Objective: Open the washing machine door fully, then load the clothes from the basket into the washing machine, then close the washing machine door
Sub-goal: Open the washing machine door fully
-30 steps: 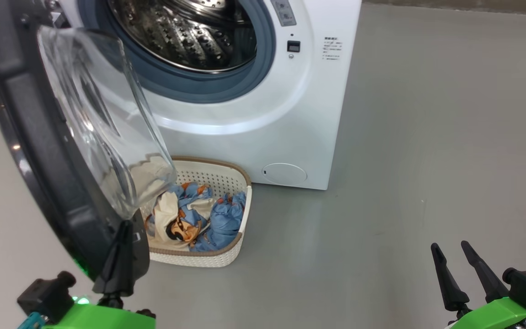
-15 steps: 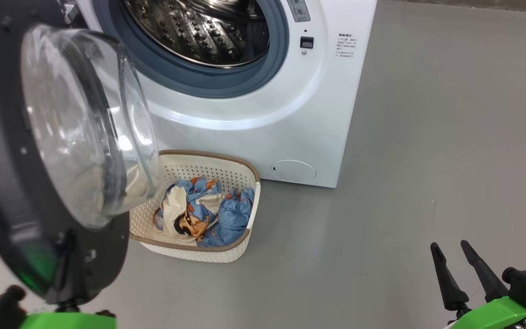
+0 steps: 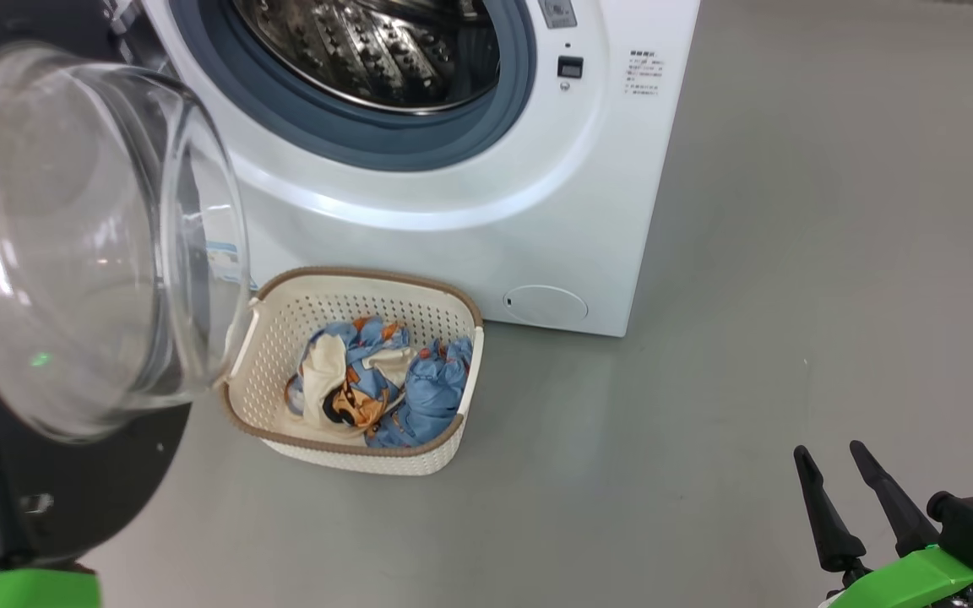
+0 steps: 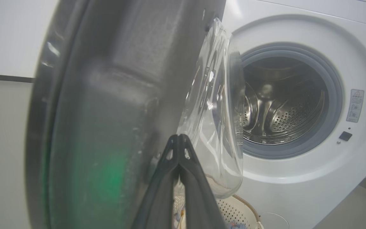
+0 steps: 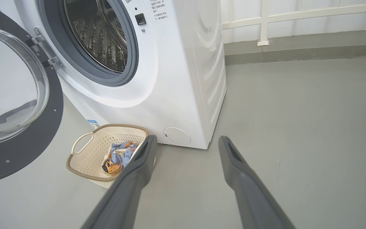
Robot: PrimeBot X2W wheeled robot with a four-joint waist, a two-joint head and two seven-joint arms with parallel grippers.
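The washing machine door [image 3: 73, 253] stands wide open to the left of the washing machine [image 3: 453, 236], its glass bowl facing outward and the steel drum [image 3: 368, 42] bare. The left gripper [image 4: 179, 140] has its fingers pressed together with nothing between them, tips at the door's dark inner face beside the glass. The basket [image 3: 368, 460] sits on the grey floor [image 3: 748, 295] just before the machine, with the clothes [image 3: 385, 388] bunched inside. The right gripper [image 3: 828, 449] hangs spread and empty, well apart to the right.
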